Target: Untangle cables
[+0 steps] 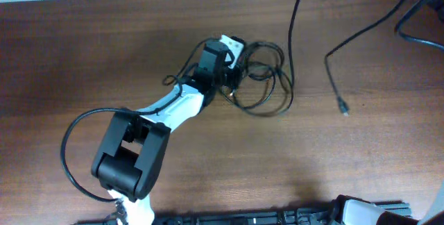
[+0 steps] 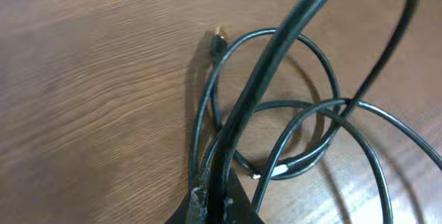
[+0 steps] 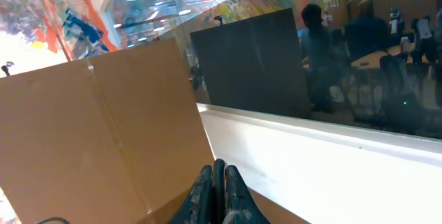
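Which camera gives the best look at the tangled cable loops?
Left wrist: the cable tangle fills the frame, crossings and plug tip clear. Overhead shows it small, partly hidden under the left pincer. Right wrist points away, at cardboard.

The worktop is showing smooth wood grain with a soft sheen. The cables are wearing slightly glossy plastic sheathing, and one plug is glinting metallic.

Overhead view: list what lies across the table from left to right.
Left arm → cable tangle → plug end of the loose cable → thick cable by the right edge.
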You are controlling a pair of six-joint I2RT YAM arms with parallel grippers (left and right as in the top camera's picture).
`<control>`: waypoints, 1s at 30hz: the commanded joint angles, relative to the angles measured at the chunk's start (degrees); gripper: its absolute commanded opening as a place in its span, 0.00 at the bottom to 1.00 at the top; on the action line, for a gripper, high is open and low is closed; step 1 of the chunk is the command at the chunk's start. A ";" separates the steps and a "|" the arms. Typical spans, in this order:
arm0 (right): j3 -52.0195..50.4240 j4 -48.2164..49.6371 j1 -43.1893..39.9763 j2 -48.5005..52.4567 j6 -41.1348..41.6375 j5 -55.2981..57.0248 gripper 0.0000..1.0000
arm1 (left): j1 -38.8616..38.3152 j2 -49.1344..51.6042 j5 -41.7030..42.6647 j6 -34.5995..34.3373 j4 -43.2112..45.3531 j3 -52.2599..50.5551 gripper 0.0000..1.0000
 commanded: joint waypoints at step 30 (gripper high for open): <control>0.87 -36.92 -31.26 22.51 -40.17 66.64 0.04 | 2.12 0.72 14.97 12.04 -9.86 0.17 0.00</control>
